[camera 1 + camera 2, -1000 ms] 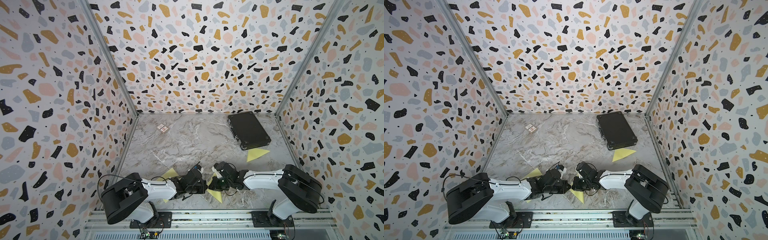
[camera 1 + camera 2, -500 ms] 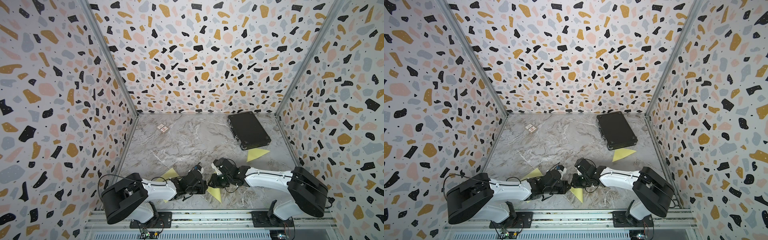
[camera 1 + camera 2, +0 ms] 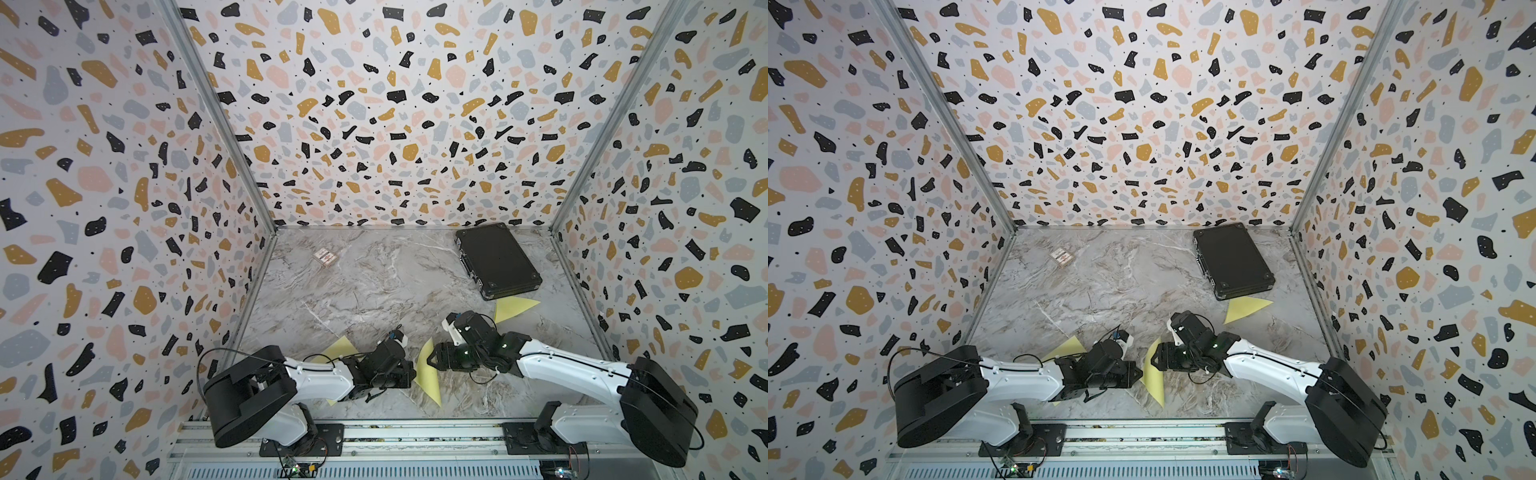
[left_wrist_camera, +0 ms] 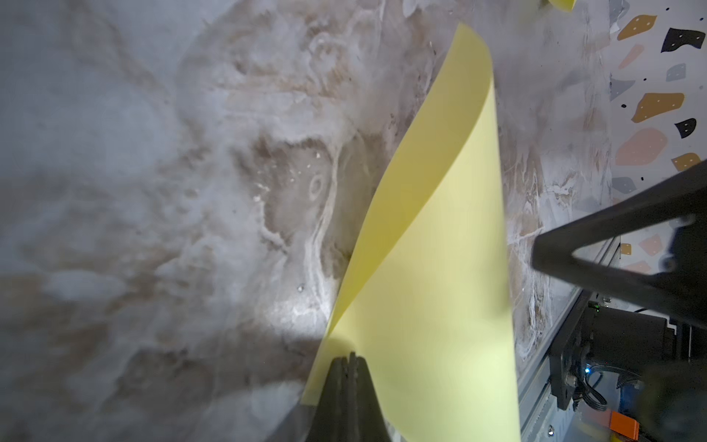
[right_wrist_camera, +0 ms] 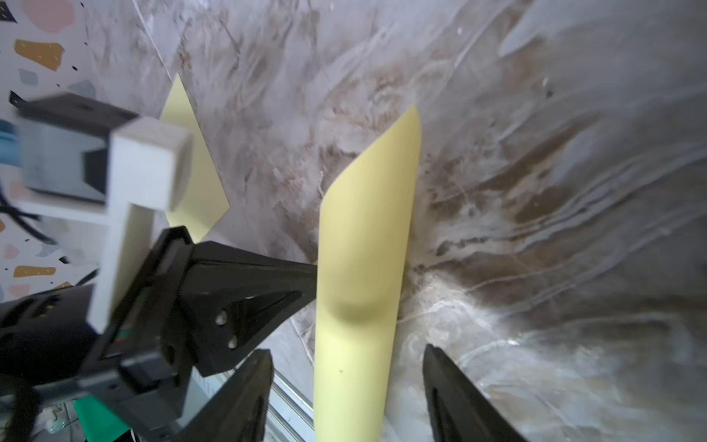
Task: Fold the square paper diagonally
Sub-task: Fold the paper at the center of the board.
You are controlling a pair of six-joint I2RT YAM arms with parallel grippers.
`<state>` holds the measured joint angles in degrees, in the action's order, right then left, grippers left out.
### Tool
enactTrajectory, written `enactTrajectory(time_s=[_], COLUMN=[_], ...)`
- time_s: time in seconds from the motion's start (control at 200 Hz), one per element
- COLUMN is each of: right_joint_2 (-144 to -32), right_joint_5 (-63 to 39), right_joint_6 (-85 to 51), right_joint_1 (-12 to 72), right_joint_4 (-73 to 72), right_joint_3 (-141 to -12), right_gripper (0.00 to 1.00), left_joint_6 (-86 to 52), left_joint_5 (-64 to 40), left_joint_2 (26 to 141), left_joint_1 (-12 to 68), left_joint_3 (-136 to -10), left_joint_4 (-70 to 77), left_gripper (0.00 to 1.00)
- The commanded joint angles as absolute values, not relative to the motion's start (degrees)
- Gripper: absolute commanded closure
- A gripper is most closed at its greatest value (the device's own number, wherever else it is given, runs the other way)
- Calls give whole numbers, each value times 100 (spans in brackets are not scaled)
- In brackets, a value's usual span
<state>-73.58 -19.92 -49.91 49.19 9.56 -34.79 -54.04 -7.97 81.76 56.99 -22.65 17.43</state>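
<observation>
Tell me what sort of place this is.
Probably a robot test booth, not a home or workshop: printed terrazzo wall panels box in a marble-look tabletop, and a left arm and a right arm are mounted on a metal rail at its front edge.

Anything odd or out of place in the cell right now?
Yes: the yellow paper between the hands stands bowed into a loose curl, uncreased. The left hand pinches its edge; the right hand is open around it. Another yellow sheet lies at the black case's near edge.

Yellow sq. paper (image 3: 426,374), bent over in loose curl; uncreased, front-ctr
</observation>
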Motion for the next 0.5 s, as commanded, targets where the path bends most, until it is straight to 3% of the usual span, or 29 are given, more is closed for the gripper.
enactTrajectory(time_s=[0.0,0.496], right_joint_2=[-7532,-8409], right_joint_5=[-2569,-3053], right_joint_6=[-5164,-5649], right_joint_1=[4919,4833], right_joint_4=[87,-1389], right_joint_3=[-3265,-2818], right_gripper=[31,36], left_joint_6=[-5344,-5353], left_joint_5=[-545,-475], left_joint_2=[8422,8385], left_joint_1=[5731,5803], left_joint_3=[-2101,-2143], left_joint_4=[993,898], left_gripper=[100,100])
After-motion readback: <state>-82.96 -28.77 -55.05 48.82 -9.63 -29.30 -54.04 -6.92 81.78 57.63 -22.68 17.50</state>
